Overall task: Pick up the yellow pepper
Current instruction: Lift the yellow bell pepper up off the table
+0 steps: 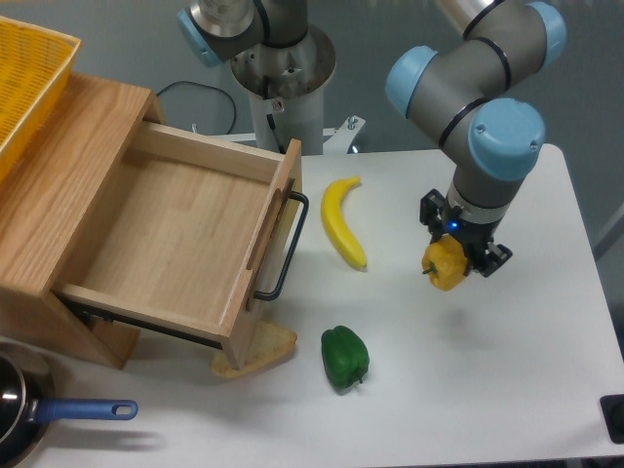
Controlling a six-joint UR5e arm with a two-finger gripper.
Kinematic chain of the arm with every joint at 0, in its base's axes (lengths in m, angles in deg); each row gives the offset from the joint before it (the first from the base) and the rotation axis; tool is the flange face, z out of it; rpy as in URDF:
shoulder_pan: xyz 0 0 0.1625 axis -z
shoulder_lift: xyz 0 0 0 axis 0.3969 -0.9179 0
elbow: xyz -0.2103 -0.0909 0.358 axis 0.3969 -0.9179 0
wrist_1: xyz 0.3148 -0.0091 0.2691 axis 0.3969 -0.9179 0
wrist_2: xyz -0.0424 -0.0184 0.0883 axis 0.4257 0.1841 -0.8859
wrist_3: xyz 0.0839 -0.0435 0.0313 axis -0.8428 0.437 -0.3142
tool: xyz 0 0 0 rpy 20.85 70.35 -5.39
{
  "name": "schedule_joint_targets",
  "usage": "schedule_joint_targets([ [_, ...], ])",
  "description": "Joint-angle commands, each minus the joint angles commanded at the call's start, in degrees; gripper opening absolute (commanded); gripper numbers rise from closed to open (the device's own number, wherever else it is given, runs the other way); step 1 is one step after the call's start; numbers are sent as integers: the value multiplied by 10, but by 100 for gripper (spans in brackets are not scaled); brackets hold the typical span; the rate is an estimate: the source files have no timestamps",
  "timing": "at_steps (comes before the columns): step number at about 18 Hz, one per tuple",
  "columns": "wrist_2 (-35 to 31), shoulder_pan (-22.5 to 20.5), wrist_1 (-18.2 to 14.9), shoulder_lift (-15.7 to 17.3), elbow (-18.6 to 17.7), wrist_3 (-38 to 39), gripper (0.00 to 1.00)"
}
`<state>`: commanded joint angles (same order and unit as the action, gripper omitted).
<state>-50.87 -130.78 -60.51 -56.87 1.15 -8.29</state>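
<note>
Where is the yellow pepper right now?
The yellow pepper is on the right of the camera view, held in the gripper just above the white table, right of the banana.

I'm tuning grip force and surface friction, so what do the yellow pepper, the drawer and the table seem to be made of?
Yellow pepper: smooth, slightly glossy skin, probably plastic or real produce; the view cannot settle which. Drawer: light wood with visible grain, matte finish, dark metal-looking handle. Table: flat white matte surface, likely laminate.

drawer (185, 229): bare pale wood, matt | yellow pepper (447, 263): waxy, kinda glossy | table (507, 390): smooth white | pan handle (83, 410): shiny blue plastic
</note>
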Motion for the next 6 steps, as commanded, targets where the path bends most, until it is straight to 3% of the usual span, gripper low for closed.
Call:
schedule_joint_targets([
  [6,2,-1,-4,-2,2,0,31],
])
